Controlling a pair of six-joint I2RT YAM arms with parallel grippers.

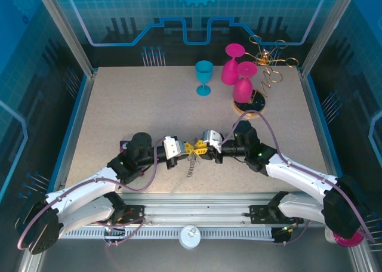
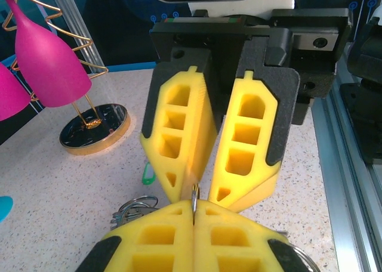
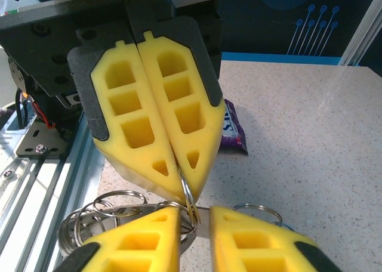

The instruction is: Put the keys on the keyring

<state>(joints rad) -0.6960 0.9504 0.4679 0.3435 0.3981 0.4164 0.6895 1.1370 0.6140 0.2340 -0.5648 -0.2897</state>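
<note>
Three goblets [image 1: 203,75] (two pink), one stand [image 1: 271,60], one keyring [image 1: 191,164].

Bright even overhead light, blue cast, soft faint shadows on tabletop [image 1: 137,111], wide-angle stretch at top-view edges, left hand [image 2: 193,205] near lens slightly soft.

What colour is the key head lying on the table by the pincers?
Green key head, best seen in the left wrist view.

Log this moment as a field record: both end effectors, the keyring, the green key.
left end effector: shut on a silvery wire loop
right end effector: jaws slightly apart, tips facing the left's
keyring: loops bunched below the meeting tips
green key: beside the loops, in neither grip
</note>
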